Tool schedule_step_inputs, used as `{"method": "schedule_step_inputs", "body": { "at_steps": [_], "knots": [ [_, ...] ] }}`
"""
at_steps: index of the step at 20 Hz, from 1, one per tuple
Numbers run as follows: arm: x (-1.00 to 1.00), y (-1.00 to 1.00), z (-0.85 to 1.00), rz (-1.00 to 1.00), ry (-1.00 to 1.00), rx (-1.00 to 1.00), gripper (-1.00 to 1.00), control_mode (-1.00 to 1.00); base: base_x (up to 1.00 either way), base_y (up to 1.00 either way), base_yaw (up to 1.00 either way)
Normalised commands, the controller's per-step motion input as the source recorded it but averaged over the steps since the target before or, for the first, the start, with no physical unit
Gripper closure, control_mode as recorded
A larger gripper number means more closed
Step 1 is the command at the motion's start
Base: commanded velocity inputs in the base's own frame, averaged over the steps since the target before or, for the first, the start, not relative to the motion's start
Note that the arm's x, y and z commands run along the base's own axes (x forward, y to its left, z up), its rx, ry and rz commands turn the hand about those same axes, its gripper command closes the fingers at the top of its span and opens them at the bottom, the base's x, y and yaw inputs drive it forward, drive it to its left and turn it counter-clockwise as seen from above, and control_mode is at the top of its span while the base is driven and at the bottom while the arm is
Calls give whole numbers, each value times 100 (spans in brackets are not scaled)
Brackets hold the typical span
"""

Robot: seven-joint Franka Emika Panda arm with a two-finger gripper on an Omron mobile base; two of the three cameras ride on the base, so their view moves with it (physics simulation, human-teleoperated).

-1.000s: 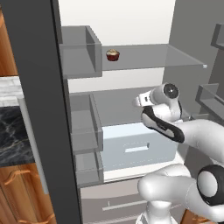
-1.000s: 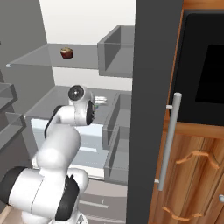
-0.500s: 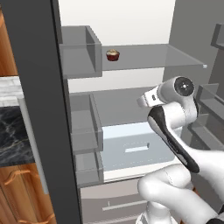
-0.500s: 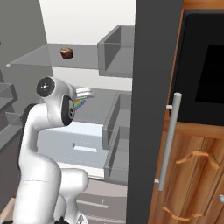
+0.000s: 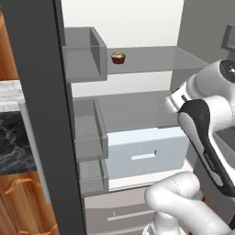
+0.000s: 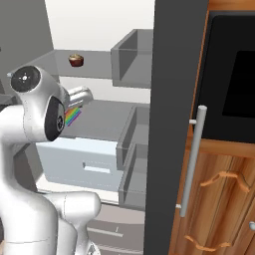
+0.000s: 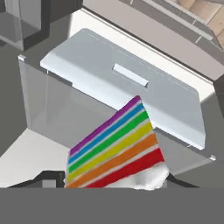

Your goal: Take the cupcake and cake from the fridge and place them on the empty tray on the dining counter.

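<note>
Fingers of the gripper [image 7: 114,186] hold one cake [image 7: 114,151] slice with rainbow layers, above the middle shelf of the fridge [image 5: 137,108]. One cupcake [image 5: 118,58] stands on the top shelf, near its left end.

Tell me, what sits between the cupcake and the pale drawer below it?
In the left base view, a bare grey shelf lies between the cupcake and the drawer.

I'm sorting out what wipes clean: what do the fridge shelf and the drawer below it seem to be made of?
The shelf looks like clear glass or plastic: its edge is see-through and glossy. The drawer looks like pale, matte, opaque plastic with a moulded slot handle. Both are rendered, so this is a guess.
</note>
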Motion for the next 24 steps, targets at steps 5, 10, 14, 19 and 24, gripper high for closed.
{"method": "schedule_step_inputs", "body": {
  "at_steps": [5, 10, 14, 19, 24],
  "knots": [
    [-100, 0, -14, 1, -12, -3, 100, -100, 0, 0, 0],
    [-82, 0, -15, 0, -19, 0, 100, -100, 0, 0, 0],
    [-24, 0, 0, 0, 0, 0, 100, -100, 0, 0, 0],
    [0, 0, 0, 0, 0, 0, 100, 100, -51, -9, 0],
    [0, 0, 0, 0, 0, 0, 100, 100, -100, -21, -1]
  ]
}}
